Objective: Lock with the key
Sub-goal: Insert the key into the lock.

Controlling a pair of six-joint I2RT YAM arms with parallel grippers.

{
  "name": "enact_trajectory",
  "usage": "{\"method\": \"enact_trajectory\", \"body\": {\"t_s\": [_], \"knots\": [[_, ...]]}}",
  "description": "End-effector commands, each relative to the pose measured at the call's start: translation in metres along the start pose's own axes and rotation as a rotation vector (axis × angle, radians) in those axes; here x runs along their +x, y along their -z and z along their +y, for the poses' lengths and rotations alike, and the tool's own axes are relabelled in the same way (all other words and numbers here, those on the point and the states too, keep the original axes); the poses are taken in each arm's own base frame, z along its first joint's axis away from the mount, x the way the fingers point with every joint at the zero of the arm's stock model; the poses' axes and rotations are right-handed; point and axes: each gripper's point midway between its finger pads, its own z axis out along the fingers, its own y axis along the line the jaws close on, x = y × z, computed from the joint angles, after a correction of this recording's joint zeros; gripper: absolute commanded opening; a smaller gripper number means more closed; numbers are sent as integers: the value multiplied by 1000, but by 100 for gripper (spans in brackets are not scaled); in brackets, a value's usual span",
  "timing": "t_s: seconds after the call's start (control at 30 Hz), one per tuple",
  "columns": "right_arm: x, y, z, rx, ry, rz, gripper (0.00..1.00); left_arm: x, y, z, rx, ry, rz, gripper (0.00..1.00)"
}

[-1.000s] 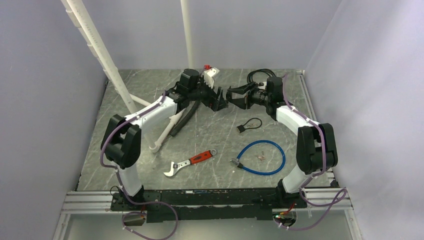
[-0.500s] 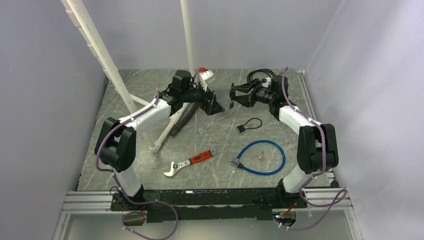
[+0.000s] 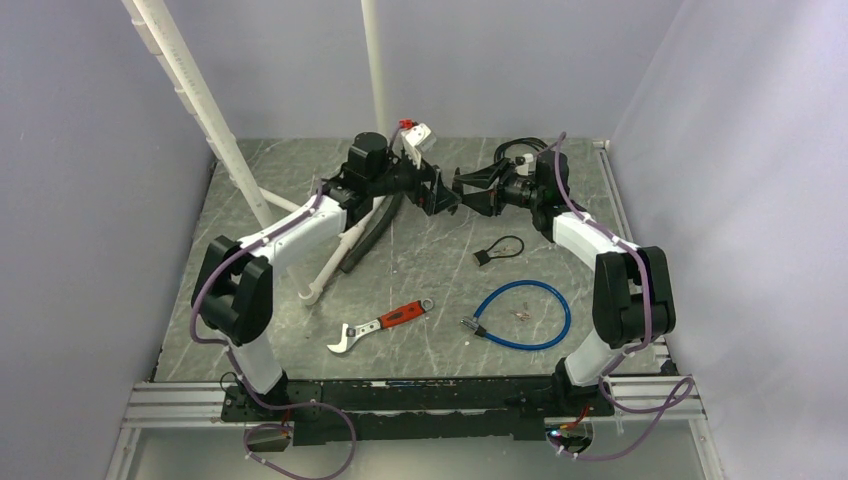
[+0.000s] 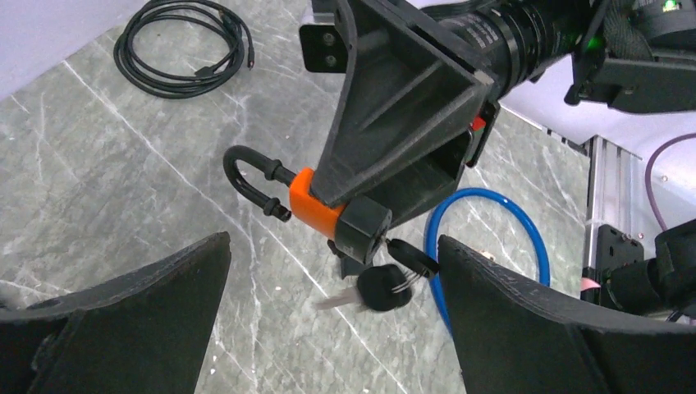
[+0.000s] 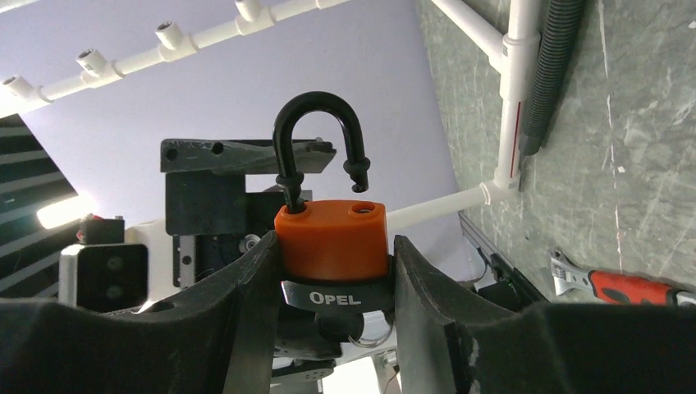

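The top camera looks down from high above the near side, taking in the whole grey table (image 3: 430, 290), near edge to far edge. The left wrist camera points right and slightly down, very near the orange padlock (image 4: 314, 201). The right wrist camera points left, nearer still to that padlock. Top and left wrist views also share the blue cable loop (image 3: 566, 320).
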Motion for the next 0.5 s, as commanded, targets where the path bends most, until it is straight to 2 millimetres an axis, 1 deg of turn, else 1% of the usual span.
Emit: {"method": "enact_trajectory", "body": {"t_s": [0.0,0.1,0.13,0.17,0.23,0.3,0.33,0.37,0.4,0.47], "knots": [[22,6,33,-92,142,65,0,-32,-3,31,-106,21,-85,100],[23,7,38,-101,152,70,0,-22,-3,34,-105,-2,-46,98],[23,7,40,-106,157,71,0,-21,-1,33,-93,-16,-51,99],[23,7,41,-109,163,71,0,-23,3,24,-34,-29,-64,99],[19,7,42,-113,176,67,0,-34,15,6,51,-68,-100,100],[16,10,45,-129,223,64,0,-41,30,-20,179,-146,-102,100],[16,11,48,-136,264,71,0,-38,38,-33,234,-169,-74,100],[17,12,51,-145,321,86,0,-36,47,-42,267,-202,-52,100],[22,13,54,-155,382,120,0,-33,56,-49,294,-232,-31,99],[31,15,55,-166,488,208,0,-20,76,-59,331,-279,30,99]]}}
